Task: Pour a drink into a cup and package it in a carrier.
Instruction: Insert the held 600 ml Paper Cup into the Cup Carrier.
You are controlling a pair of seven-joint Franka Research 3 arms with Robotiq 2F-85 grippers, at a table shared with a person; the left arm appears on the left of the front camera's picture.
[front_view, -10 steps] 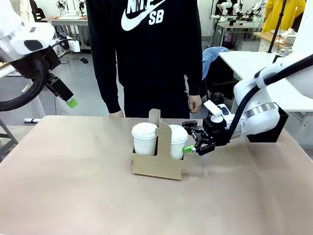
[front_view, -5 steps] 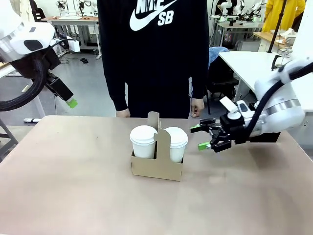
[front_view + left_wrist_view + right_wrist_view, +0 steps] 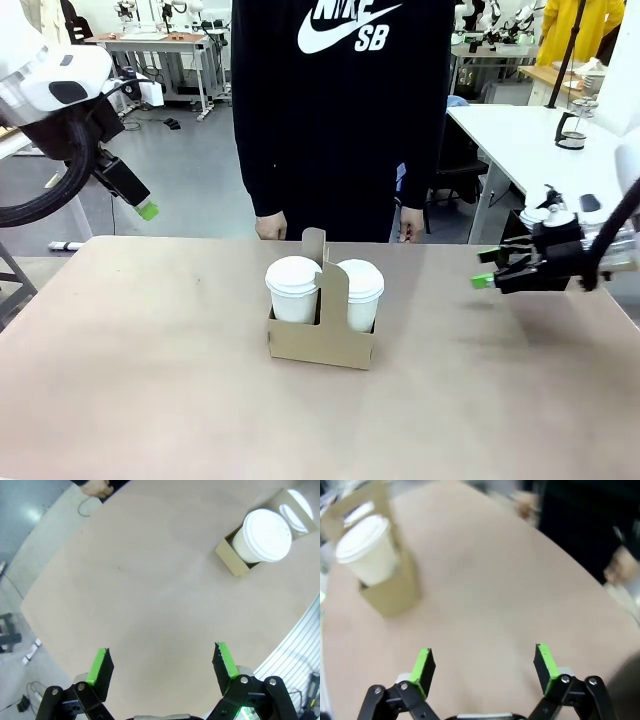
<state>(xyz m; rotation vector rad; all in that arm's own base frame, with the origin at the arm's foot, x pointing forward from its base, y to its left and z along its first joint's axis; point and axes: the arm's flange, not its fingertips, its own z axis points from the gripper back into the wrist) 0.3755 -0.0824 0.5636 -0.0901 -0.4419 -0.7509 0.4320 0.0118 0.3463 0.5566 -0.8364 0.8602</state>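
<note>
Green-padded right pincer [image 3: 487, 268], spread wide and holding nothing, hangs at frame right. Your carrier [image 3: 322, 338] lies to its left at table centre, both lidded cups [image 3: 295, 287] seated. Left pincer [image 3: 162, 660], likewise spread, sits farther off, upper left.

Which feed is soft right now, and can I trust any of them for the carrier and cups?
Right wrist view: motion-blurred, the carrier and cup smeared, the person's hands soft. Left wrist view: sharp, wide-angle bend at the table edge, lids bright white but edges readable. Front view: crisp and evenly lit, soft shadow beside the carrier, both lidded cups clear; trust this one.
</note>
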